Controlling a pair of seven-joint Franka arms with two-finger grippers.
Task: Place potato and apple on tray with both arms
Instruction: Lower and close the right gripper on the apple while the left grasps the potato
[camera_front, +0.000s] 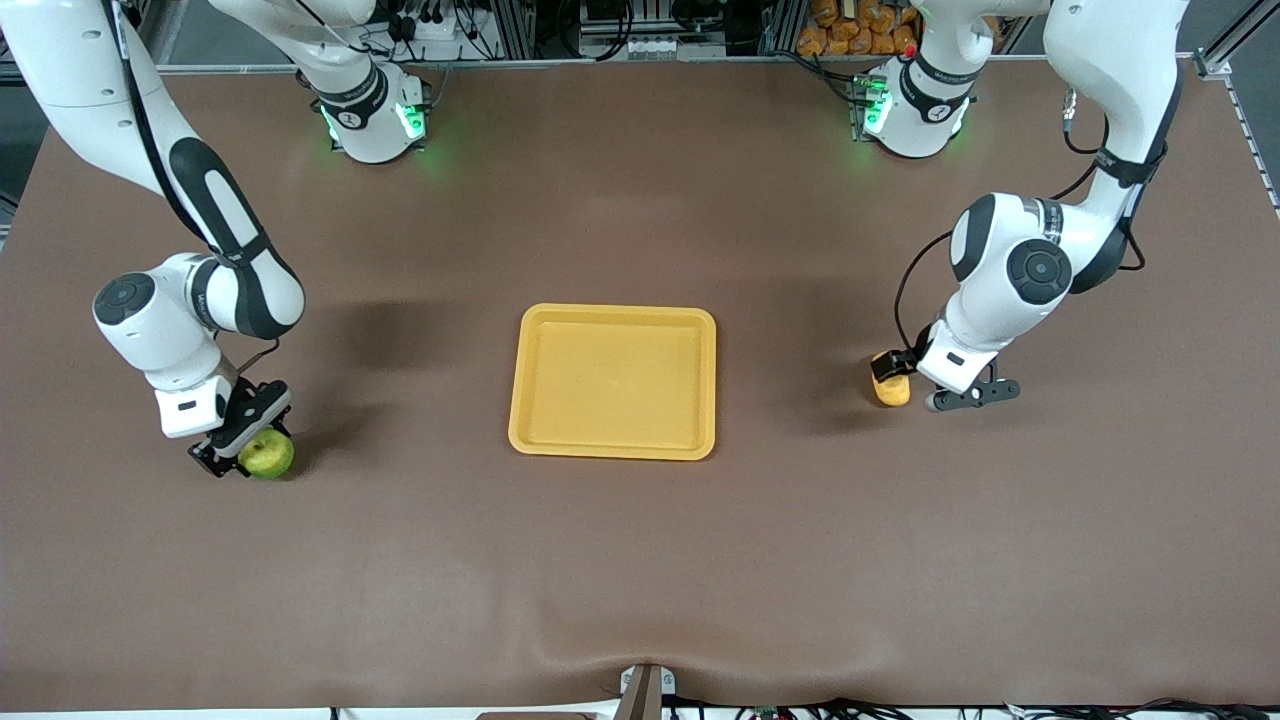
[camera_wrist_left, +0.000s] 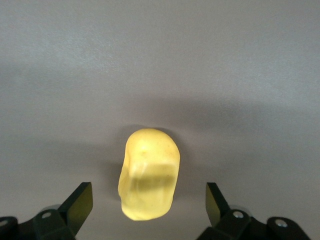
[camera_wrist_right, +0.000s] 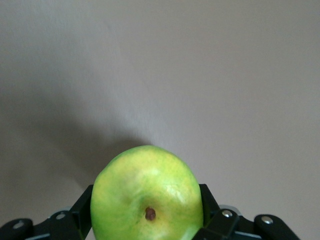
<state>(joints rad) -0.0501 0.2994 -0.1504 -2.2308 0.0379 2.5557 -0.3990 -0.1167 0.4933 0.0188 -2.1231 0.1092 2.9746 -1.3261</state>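
My right hand (camera_front: 243, 447) is down at the right arm's end of the table (camera_front: 640, 560), its two black fingers (camera_wrist_right: 82, 207) pressed tight on either side of the apple (camera_front: 268, 455). The apple is round, smooth and light green with a yellowish sheen, and its small brown stem dimple faces my right wrist camera. It sits low at the brown table surface; whether it still touches I cannot tell. In the middle of the table lies the tray (camera_front: 613, 440), a flat yellow plastic rectangle with rounded corners and a raised rim, with nothing in it. It lies well apart from both fruits. At the left arm's end, my left hand (camera_front: 897, 378) is low over the potato (camera_front: 892, 390), fingers (camera_wrist_left: 77, 205) spread wide with clear gaps on both sides, not touching it. The potato is an oblong yellow-orange lump, slightly blocky, with a matte, faintly speckled skin, resting on the table between those open fingers. The table covering is a plain, dull brown sheet, slightly rippled near the front camera's edge.
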